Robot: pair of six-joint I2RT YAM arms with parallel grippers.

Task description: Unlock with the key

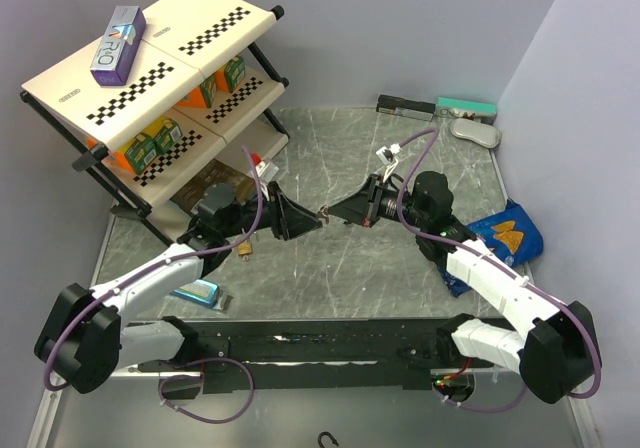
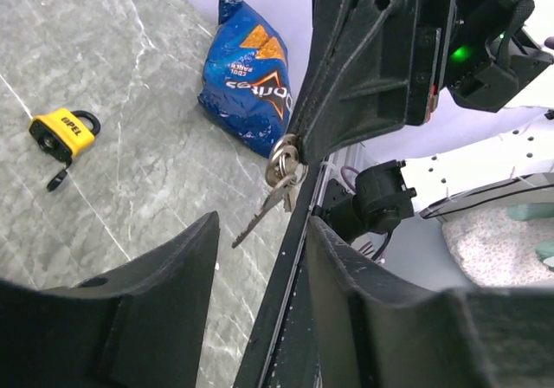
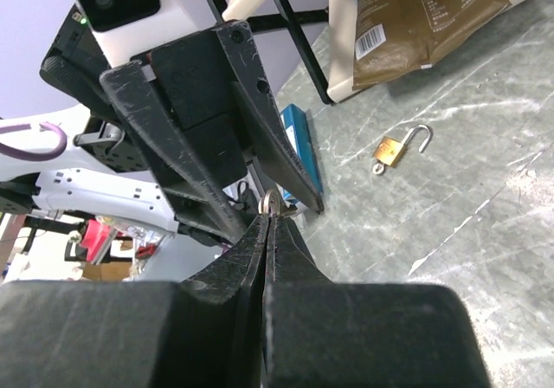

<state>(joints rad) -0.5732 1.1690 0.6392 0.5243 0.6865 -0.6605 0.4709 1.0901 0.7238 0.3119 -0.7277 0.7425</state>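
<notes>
My right gripper (image 3: 267, 219) is shut on a key ring (image 3: 271, 203) and holds it in the air above the middle of the table (image 1: 330, 268). In the left wrist view the ring (image 2: 284, 158) hangs from the right gripper's tip, with the keys (image 2: 264, 208) dangling below. My left gripper (image 2: 264, 223) is open, its tips facing the keys and just short of them; in the top view it (image 1: 305, 218) meets the right gripper (image 1: 334, 211) tip to tip. A brass padlock (image 3: 396, 148), shackle swung open, lies by the left arm (image 1: 244, 251). A yellow padlock (image 2: 63, 132) lies on the table.
A blue chip bag (image 1: 505, 236) lies at the right, also in the left wrist view (image 2: 249, 74). A shelf rack (image 1: 160, 78) with juice cartons stands back left, a brown bag (image 3: 424, 16) under it. A blue box (image 1: 197, 292) lies front left.
</notes>
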